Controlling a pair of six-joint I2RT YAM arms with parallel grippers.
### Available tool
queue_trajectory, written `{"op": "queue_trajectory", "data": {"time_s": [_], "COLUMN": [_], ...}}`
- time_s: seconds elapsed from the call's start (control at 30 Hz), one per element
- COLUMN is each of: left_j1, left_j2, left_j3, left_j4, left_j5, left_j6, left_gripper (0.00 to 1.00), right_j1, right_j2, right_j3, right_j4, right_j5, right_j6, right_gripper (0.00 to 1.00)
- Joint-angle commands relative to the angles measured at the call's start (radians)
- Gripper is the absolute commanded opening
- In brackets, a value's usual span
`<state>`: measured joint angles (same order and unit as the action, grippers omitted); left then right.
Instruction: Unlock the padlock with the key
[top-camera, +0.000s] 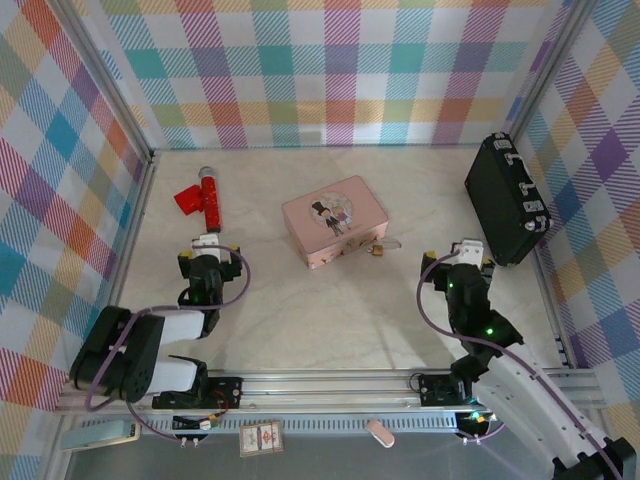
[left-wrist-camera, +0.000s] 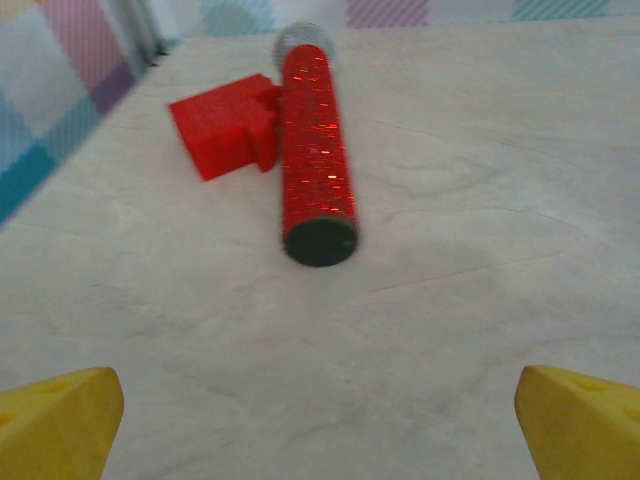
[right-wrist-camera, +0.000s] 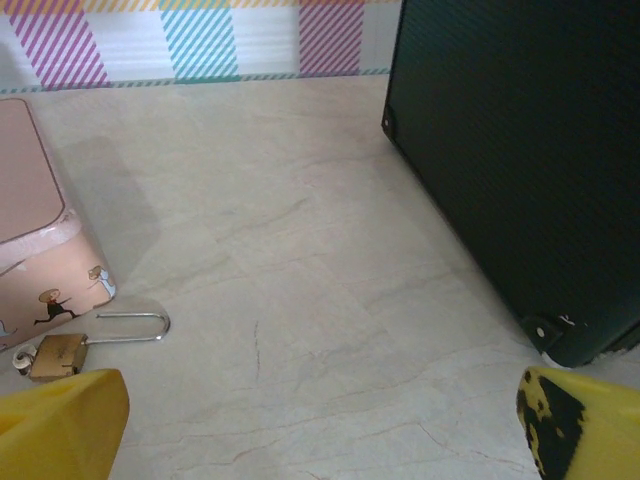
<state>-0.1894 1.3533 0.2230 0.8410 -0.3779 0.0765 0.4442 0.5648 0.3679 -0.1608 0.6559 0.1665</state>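
Left tool (top-camera: 207, 243) sits low over the desk (top-camera: 330, 310) at the near-left; in the left wrist view its yellow fingertips (left-wrist-camera: 60, 420) stand wide apart at the bottom corners with bare desk between them, so it is spread full and gripping nothing. Ahead of it is a red glitter cylinder (left-wrist-camera: 318, 150) lying flat with its dark end cap facing the camera; a red block (left-wrist-camera: 222, 125) touches the cylinder's left side.

Right tool (top-camera: 468, 248) is at the near-right, held higher than the left; its yellow fingertips (right-wrist-camera: 60, 425) are far apart in the right wrist view, gaping wide with nothing in hand. A black case (top-camera: 505, 198) stands just right of it, by the right wall.

Padlock (right-wrist-camera: 57, 356) lies on the desk just beside the near-right corner of the pink tin box (top-camera: 333, 220), between the box and the right tool and clear of both tools; the brass body is flat on the desk; the shackle (right-wrist-camera: 165, 323) lies flat and points right. A small pale bit (right-wrist-camera: 20, 363) sits at the lock's left end; too small to tell what it is.
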Motion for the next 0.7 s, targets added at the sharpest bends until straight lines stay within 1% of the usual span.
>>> {"op": "queue_trajectory", "data": {"time_s": [0.0, 0.07, 0.1, 0.13, 0.2, 0.23, 0.37, 0.43, 0.5, 0.6, 0.63, 0.67], "left_j1": [0.043, 0.046, 0.048, 0.055, 0.073, 0.084, 0.097, 0.097, 0.097, 0.097, 0.097, 0.097], "left_j2": [0.131, 0.268, 0.231, 0.194, 0.232, 0.219, 0.227, 0.225, 0.225, 0.225, 0.225, 0.225], "left_j3": [0.050, 0.060, 0.081, 0.129, 0.165, 0.188, 0.188, 0.188, 0.188, 0.187, 0.187, 0.187], "left_j4": [0.197, 0.346, 0.245, 0.080, 0.079, 0.007, 0.024, 0.016, 0.020, 0.022, 0.021, 0.021], "left_j5": [0.179, 0.163, 0.177, 0.188, 0.205, 0.192, 0.208, 0.209, 0.209, 0.209, 0.209, 0.209], "left_j6": [0.003, 0.020, 0.006, -0.007, -0.016, -0.043, -0.047, -0.049, -0.049, -0.049, -0.049, -0.048], "left_gripper": [1.00, 1.00, 1.00, 1.00, 1.00, 1.00, 1.00, 1.00, 1.00, 1.00, 1.00, 1.00], "right_j1": [-0.003, -0.005, -0.006, -0.006, -0.008, -0.012, -0.053, -0.106, -0.157, -0.195, -0.199, -0.213], "right_j2": [0.062, 0.114, 0.140, 0.167, 0.210, 0.235, 0.352, 0.408, 0.480, 0.602, 0.620, 0.645], "right_j3": [-0.016, -0.023, -0.024, -0.027, -0.037, -0.041, -0.057, -0.082, -0.126, -0.122, -0.115, -0.113], "right_j4": [0.122, 0.175, 0.199, 0.225, 0.296, 0.336, 0.515, 0.612, 0.756, 0.876, 0.889, 0.923], "right_j5": [-0.019, -0.019, -0.019, -0.019, -0.015, -0.013, -0.024, -0.070, -0.109, -0.103, -0.122, -0.170], "right_j6": [-0.058, -0.083, -0.092, -0.104, -0.131, -0.145, -0.178, -0.147, -0.140, -0.160, -0.173, -0.184], "right_gripper": [0.99, 0.99, 0.99, 0.99, 0.99, 0.99, 0.99, 0.99, 0.99, 0.99, 0.99, 0.99]}}
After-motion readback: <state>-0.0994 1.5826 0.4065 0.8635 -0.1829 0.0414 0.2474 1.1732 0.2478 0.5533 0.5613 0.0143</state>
